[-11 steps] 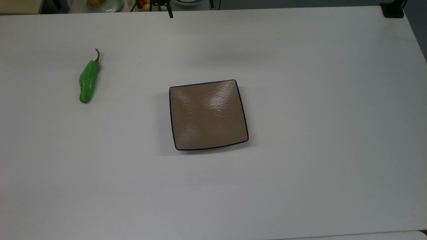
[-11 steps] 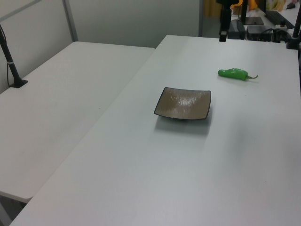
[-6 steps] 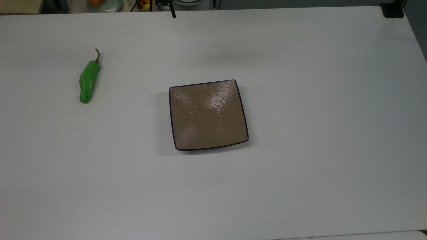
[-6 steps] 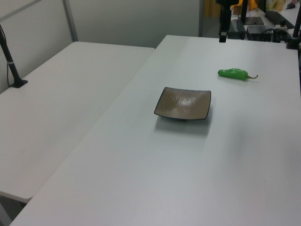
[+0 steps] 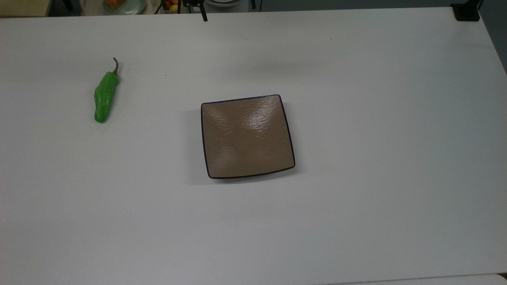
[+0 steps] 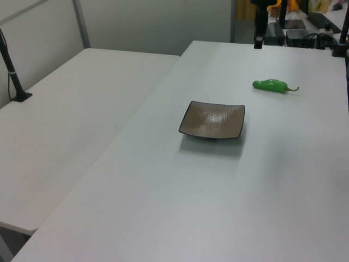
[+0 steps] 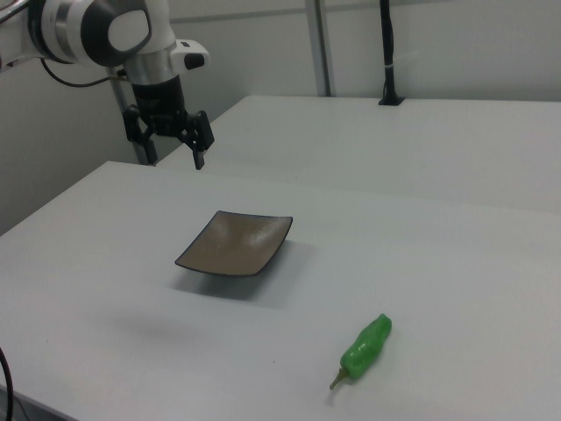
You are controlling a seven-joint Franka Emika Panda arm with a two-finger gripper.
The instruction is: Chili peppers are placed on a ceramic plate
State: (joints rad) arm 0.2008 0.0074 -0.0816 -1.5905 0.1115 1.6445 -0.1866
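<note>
In the top view you are looking down on a white table (image 5: pixel 356 118) carrying two things: one square tan-brown ceramic plate (image 5: pixel 247 136) near the middle, lying bare, and one green chili pepper (image 5: pixel 105 96) well apart from it toward the top view's left, lying on the table with its thin stem pointing to the far edge. At that far edge a dark fingertip of the gripper (image 5: pixel 203 15) is poking into view. In the left view you are seeing the same single plate (image 6: pixel 212 120) sitting flat at the centre and the one pepper (image 6: pixel 270 84) lying beyond it toward the left view's right, stem pointing right; a second white table (image 6: pixel 65 136) is standing alongside on the left view's left. In the right view the robot arm (image 7: pixel 96 26) is reaching in from the upper left, and its gripper (image 7: pixel 175 145) is hanging above the table's far edge, fingers spread apart and holding nothing. The plate (image 7: pixel 235 244) is sitting below and ahead of it, and the pepper (image 7: pixel 366 347) is lying nearer the camera, toward the right view's right.
</note>
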